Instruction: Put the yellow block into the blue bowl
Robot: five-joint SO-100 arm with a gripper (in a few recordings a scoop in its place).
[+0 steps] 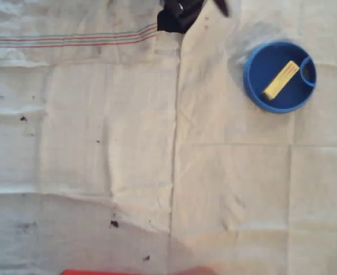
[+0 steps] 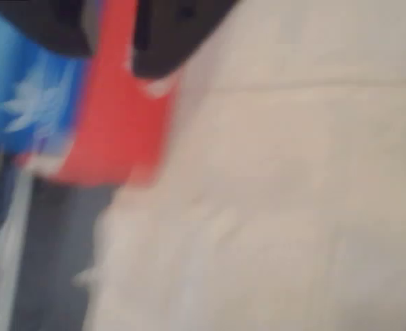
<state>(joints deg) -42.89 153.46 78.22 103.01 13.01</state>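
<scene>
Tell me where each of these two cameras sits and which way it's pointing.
Overhead view: fixed above the table, looking straight down on the pale cloth; the yellow block lies inside the blue bowl, and a dark part of the arm pokes in at the top edge.
Wrist view: rides on the arm, blurred, aimed across the cloth toward a red object; dark gripper parts show at top.
Shared: the cloth.

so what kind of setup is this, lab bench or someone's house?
Probably a home or hobby tabletop, not a formal lab, though I can't be sure. The surface is a creased off-white cloth with a striped edge, like a tea towel. The props are a blue bowl holding a yellow block.
</scene>
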